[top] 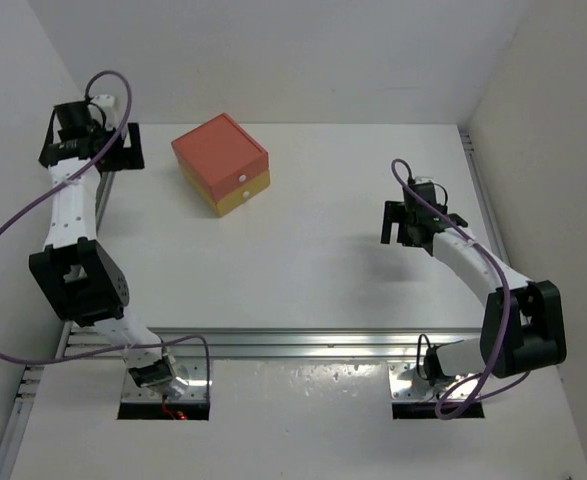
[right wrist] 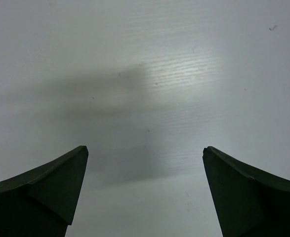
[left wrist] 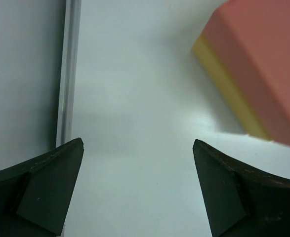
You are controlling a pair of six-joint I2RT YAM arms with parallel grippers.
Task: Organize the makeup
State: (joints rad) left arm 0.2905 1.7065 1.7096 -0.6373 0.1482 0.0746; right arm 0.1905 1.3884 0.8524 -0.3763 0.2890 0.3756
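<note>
No makeup shows in any view; the palettes, brushes and pencil-like sticks are hidden or out of view. My left gripper (top: pixel 123 150) is open and empty at the table's far left, left of the drawer box; its fingers (left wrist: pixel 56 182) frame bare table. My right gripper (top: pixel 401 222) is open and empty over the right part of the table; its fingers (right wrist: pixel 51 190) show only white surface between them.
An orange-and-yellow drawer box (top: pixel 220 163) stands at the back left with both drawers shut; its corner shows in the left wrist view (left wrist: pixel 256 69). A metal rail (left wrist: pixel 68 69) runs along the table's left edge. White walls enclose the table on three sides.
</note>
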